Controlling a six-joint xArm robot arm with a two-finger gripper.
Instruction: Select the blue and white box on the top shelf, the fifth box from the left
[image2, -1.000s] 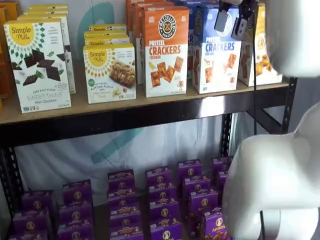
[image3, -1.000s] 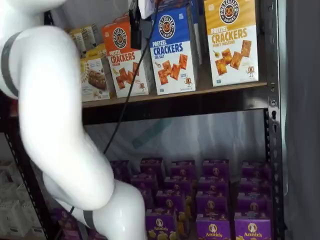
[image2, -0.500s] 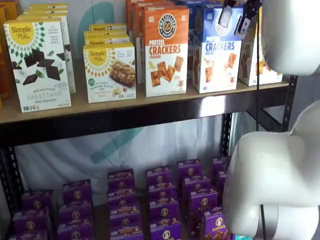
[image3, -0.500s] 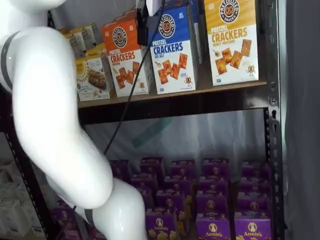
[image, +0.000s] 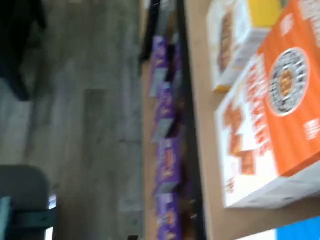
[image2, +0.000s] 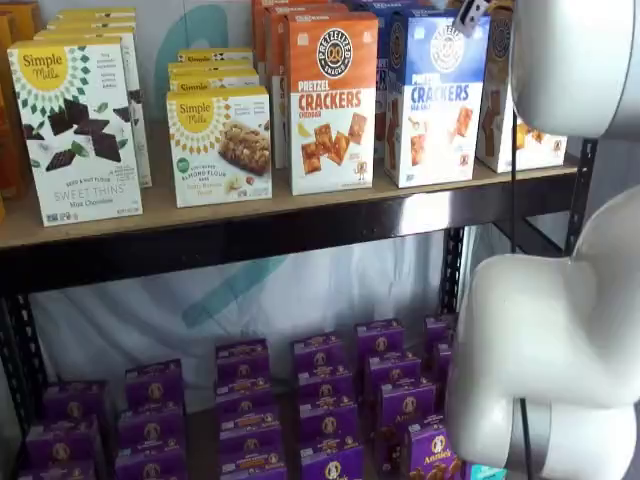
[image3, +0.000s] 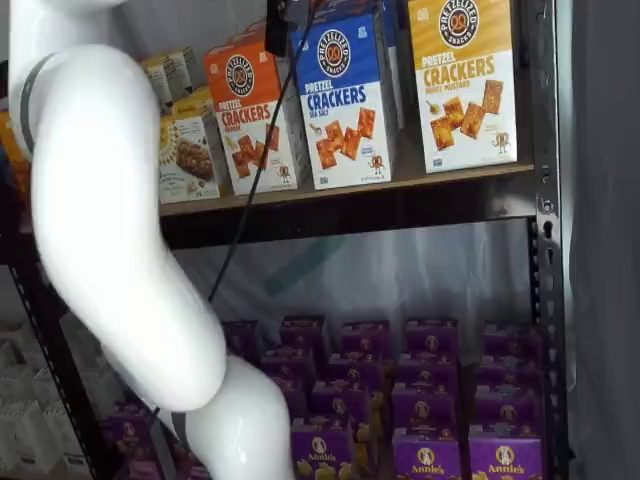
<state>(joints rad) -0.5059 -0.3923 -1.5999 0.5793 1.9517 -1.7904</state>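
- The white, smooth, rounded arm (image2: 560, 330) fills the right side of one shelf view and the left side of the other.
- The top shelf (image2: 250, 225), a light wooden surface with a dark metal front rail, crosses the upper half of both shelf views.
- The blue and white box (image3: 345, 100), matte cardboard, stands upright at upper centre, long axis vertical, printed face to the front; the orange cheddar box (image3: 250, 115) is just beside it.
- The pincer (image3: 277, 20), a dark tip at the top edge, hangs near the box's upper left corner; open or closed, I cannot tell.
- Small purple boxes (image2: 320, 400) crowd the lower level.
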